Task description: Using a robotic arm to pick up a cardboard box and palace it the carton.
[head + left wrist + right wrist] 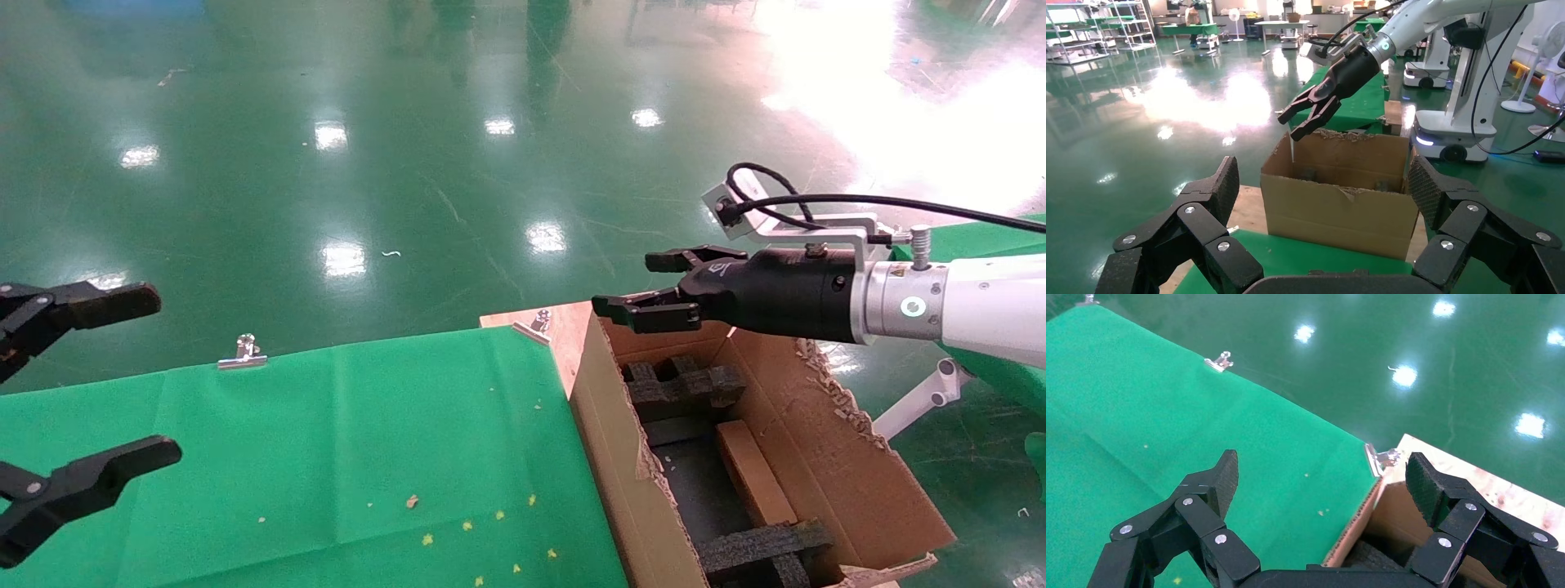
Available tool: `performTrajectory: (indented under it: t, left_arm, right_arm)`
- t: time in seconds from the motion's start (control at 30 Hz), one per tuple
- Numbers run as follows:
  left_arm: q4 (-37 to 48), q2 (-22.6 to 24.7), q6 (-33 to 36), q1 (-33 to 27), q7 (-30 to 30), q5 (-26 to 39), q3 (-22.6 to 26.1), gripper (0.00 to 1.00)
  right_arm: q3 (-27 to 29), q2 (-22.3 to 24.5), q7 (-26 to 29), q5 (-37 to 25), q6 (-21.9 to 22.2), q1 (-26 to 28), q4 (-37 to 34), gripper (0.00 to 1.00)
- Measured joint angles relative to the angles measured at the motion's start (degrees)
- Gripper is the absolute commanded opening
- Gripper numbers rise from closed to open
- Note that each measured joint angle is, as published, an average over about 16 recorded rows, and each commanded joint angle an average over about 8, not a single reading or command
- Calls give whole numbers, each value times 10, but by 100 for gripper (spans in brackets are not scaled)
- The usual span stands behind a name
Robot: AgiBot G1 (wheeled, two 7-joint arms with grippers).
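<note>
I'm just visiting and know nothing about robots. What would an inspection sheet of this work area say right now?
Surface: green cloth clipped onto a wooden board.
Job's things: carton open beside the cloth; small box lies inside it among black foam.
Clutter: small crumbs on the cloth.
Grippers: right gripper open and empty, above the carton's far end; left gripper open and empty, over the cloth's left edge.
Cables: black cable looping from the right wrist's camera.
Surroundings: shiny green floor; shelving and another machine in the distance.
</note>
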Motion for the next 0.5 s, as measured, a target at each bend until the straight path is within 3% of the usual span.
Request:
performTrajectory:
  t: [0.23, 0.5]
  left_arm:
    - [0, 0, 0, 0, 0, 0, 0, 100]
    - [0, 0, 0, 0, 0, 0, 0, 100]
  right_arm:
    - [44, -9, -3, -12, -22, -27, -1, 100]
    - [144, -25, -14, -27, -76, -83, 7, 100]
